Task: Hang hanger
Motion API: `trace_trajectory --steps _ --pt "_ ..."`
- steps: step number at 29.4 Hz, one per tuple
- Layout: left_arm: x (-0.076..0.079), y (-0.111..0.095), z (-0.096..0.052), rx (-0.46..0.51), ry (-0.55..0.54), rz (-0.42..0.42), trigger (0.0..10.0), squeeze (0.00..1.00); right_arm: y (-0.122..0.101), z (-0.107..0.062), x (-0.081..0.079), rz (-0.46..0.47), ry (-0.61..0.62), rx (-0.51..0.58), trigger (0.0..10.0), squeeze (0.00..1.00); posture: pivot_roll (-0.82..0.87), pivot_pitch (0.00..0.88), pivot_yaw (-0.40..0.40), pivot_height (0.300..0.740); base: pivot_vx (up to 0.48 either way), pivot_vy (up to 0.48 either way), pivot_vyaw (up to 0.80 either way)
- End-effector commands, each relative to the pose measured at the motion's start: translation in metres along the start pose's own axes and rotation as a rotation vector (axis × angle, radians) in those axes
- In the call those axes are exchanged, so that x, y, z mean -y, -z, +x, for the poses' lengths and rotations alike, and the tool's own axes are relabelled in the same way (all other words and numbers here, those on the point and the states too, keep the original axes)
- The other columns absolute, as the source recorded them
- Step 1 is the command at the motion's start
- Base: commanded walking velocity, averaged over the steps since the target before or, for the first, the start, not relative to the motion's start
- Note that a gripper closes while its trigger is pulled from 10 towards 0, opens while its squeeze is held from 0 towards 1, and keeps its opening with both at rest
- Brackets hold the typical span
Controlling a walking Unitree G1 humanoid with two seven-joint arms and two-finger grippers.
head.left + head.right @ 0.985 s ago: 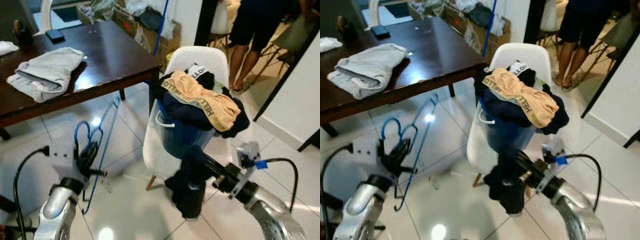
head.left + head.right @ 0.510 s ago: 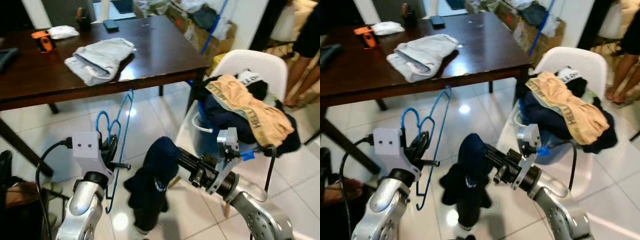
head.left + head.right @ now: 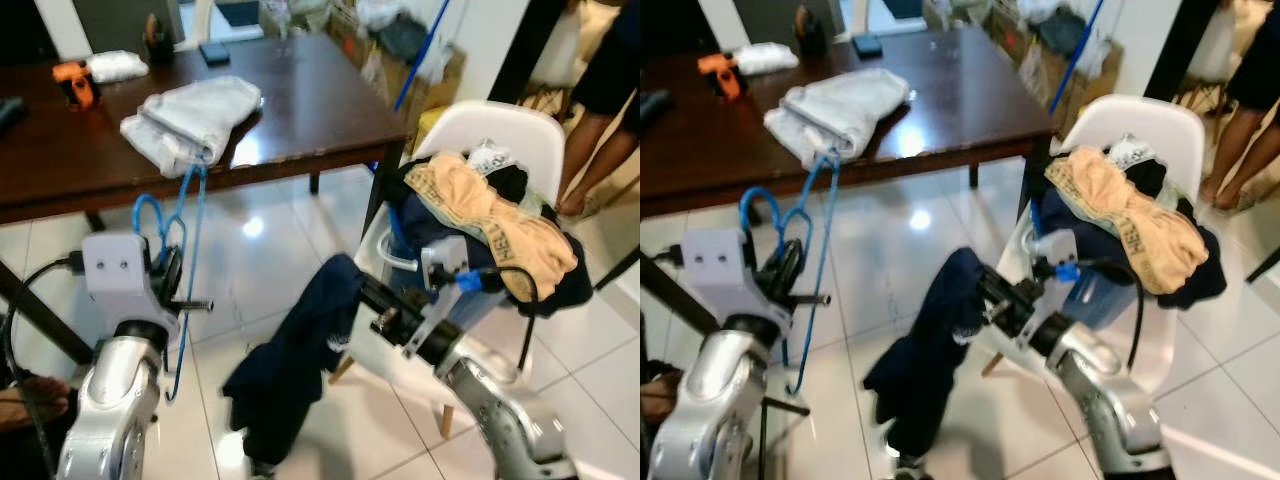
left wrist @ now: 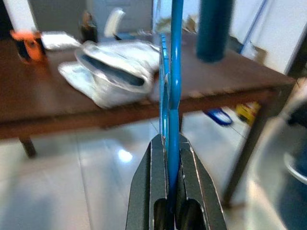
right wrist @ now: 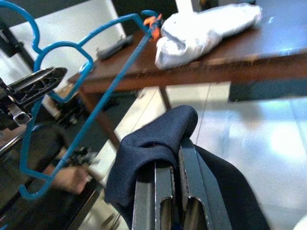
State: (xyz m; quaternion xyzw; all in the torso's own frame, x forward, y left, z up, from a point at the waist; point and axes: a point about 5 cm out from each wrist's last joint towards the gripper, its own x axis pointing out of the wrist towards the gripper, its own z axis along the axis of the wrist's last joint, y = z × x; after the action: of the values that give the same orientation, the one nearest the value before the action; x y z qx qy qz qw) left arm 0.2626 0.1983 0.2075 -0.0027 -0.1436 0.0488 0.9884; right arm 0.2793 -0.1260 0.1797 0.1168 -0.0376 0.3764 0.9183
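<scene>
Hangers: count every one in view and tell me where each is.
1. The blue wire hanger is clamped in the left gripper, held upright in front of the dark wooden table. Others could be hidden in the clothes pile on the white chair.

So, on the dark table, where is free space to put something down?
The dark table is bare on its right part, between the folded grey cloth and the corner by the white chair. Its far left edge is crowded: orange tool, white cloth. The chair is heaped with clothes.
</scene>
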Motion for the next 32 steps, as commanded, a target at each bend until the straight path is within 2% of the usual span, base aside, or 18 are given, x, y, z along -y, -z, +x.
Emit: trace_trajectory --steps 1,2,3,4,5,7,9,10,12,16,21,27,30,31,32 --pt "-0.016 0.000 0.004 -0.023 -0.061 0.039 10.0 0.00 -0.010 0.009 -0.010 -0.018 -0.087 0.034 10.0 0.00 0.05 0.154 -0.003 0.740 0.480 0.000 0.00" --pt "-0.022 -0.012 0.011 0.017 -0.071 0.076 10.0 0.00 -0.021 0.017 -0.015 -0.034 -0.137 0.069 10.0 0.00 0.06 0.151 -0.007 0.740 0.480 0.000 0.78" --pt "-0.022 -0.012 0.011 0.017 -0.071 0.076 10.0 0.00 -0.021 0.017 -0.015 -0.034 -0.137 0.069 10.0 0.00 0.06 0.151 -0.007 0.740 0.480 0.000 0.78" --pt "-0.024 -0.022 0.016 0.050 -0.073 0.107 10.0 0.00 -0.030 0.022 -0.019 -0.054 -0.179 0.095 10.0 0.00 0.06 0.149 -0.007 0.740 0.480 0.000 0.78" --pt "-0.024 -0.022 0.016 0.050 -0.073 0.107 10.0 0.00 -0.030 0.022 -0.019 -0.054 -0.179 0.095 10.0 0.00 0.06 0.149 -0.007 0.740 0.480 0.000 0.78" --pt "-0.025 -0.039 0.022 0.101 -0.070 0.138 10.0 0.00 -0.046 0.031 -0.028 -0.082 -0.256 0.144 10.0 0.00 0.07 0.144 -0.007 0.740 0.480 0.000 0.78" --pt "-0.023 -0.044 0.024 0.116 -0.067 0.142 10.0 0.00 -0.053 0.035 -0.031 -0.098 -0.278 0.164 10.0 0.00 0.07 0.140 -0.006 0.740 0.480 0.000 0.78" --pt "-0.023 -0.044 0.024 0.116 -0.067 0.142 10.0 0.00 -0.053 0.035 -0.031 -0.098 -0.278 0.164 10.0 0.00 0.07 0.140 -0.006 0.740 0.480 0.000 0.78" --pt "-0.018 -0.048 0.026 0.131 -0.047 0.143 10.0 0.00 -0.068 0.045 -0.032 -0.102 -0.286 0.215 10.0 0.00 0.07 0.136 -0.006 0.740 0.480 0.000 0.77" --pt "-0.015 -0.048 0.027 0.133 -0.034 0.129 10.0 0.00 -0.073 0.048 -0.029 -0.088 -0.274 0.234 10.0 0.00 0.08 0.134 -0.011 0.740 0.480 0.000 0.64" --pt "-0.008 -0.053 0.031 0.146 -0.004 0.099 10.0 0.00 -0.078 0.054 -0.021 -0.072 -0.222 0.248 10.0 0.00 0.08 0.132 -0.011 0.740 0.413 0.000 0.00" --pt "-0.004 -0.057 0.035 0.157 0.013 0.093 10.0 0.00 -0.085 0.058 -0.021 -0.085 -0.211 0.268 10.0 0.00 0.08 0.125 -0.012 0.740 0.371 0.000 0.00" --pt "0.000 -0.060 0.038 0.165 0.034 0.089 10.0 0.00 -0.105 0.066 -0.023 -0.101 -0.211 0.322 10.0 0.00 0.08 0.125 -0.009 0.740 0.407 0.000 0.00" --pt "0.000 -0.060 0.038 0.165 0.034 0.089 10.0 0.00 -0.105 0.066 -0.023 -0.101 -0.211 0.322 10.0 0.00 0.08 0.125 -0.009 0.740 0.480 0.000 0.00" --pt "0.003 -0.062 0.039 0.168 0.042 0.088 10.0 0.00 -0.125 0.070 -0.024 -0.118 -0.223 0.376 10.0 0.00 0.08 0.121 -0.006 0.740 0.480 0.000 0.00"
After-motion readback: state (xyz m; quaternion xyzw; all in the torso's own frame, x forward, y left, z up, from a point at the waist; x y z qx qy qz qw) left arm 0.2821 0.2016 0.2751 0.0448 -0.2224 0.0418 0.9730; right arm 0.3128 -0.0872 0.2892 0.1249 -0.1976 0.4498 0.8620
